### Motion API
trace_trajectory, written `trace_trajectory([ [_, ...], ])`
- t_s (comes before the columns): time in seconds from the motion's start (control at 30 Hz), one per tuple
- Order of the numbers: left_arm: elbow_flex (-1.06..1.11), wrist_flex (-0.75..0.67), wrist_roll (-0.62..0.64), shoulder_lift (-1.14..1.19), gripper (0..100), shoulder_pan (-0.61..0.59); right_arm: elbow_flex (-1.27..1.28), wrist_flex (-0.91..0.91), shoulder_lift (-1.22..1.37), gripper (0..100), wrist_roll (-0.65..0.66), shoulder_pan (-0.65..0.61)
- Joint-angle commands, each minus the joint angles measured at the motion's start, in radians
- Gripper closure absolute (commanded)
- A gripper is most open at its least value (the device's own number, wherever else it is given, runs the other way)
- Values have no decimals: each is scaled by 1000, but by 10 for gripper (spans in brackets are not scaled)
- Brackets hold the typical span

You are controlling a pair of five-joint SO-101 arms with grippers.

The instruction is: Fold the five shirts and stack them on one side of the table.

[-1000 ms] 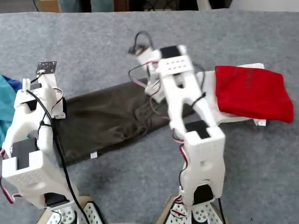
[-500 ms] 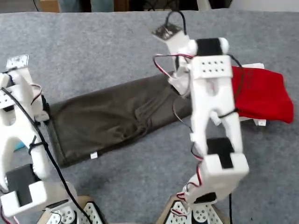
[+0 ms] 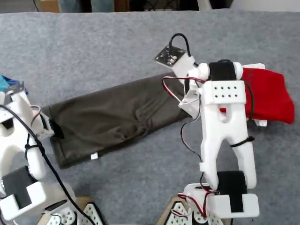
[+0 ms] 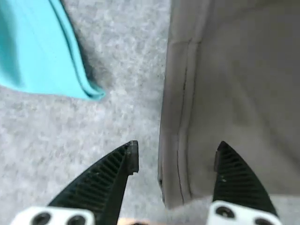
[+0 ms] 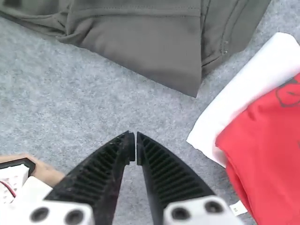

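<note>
A teal shirt [image 4: 37, 47] lies left of the dark shirt [image 3: 112, 117], apart from it, at the table's [image 3: 93, 42] edge. The left gripper [image 4: 177, 152] hangs over the dark shirt's left end, jaws spread wide, with the hemmed edge between them. The dark shirt lies folded into a long slanting strip. Just off its right end, over bare table, the right gripper [image 5: 135, 138] has its jaws pressed together, holding nothing. Right of the dark shirt, a red shirt [image 3: 269, 96] rests on a white shirt [image 5: 243, 103].

Matt cloth shirt [image 3: 112, 115], felt-like table [image 3: 93, 42]
</note>
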Motion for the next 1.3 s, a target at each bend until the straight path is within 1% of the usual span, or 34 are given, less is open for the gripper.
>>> trace_trajectory([
  [0.0, 68, -121, 2, -37, 723, -8, 10, -12, -47, 984, 6, 9],
  [0.07, 82, -155, 2, -34, 723, -10, 10, -9, -48, 984, 6, 9],
  [0.17, 39, -127, 3, 2, 770, -19, 10, -11, -48, 984, 5, 9],
  [0.27, -12, -97, 3, 104, 821, -18, 10, -11, -48, 984, 5, 9],
  [0.4, -85, -48, 2, 279, 827, -7, 7, -11, -50, 984, 5, 9],
  [0.5, -171, 11, 2, 361, 827, -5, 4, -12, -50, 984, 5, 8],
  [0.63, -228, 55, 2, 411, 827, 4, 4, -14, -50, 984, 8, 8],
  [0.87, -245, 75, 12, 427, 827, 5, 4, -14, -50, 984, 6, 8],
  [1.03, -243, 81, 12, 417, 822, 44, 4, -14, -50, 984, 9, 8],
  [1.13, -288, 163, 12, 416, 784, 73, 5, -14, -50, 984, 8, 8],
  [1.2, -340, 219, 46, 416, 744, 77, 8, -14, -48, 984, 11, 8],
  [1.27, -414, 279, 63, 416, 737, 74, 8, -15, -42, 984, 11, 8],
])
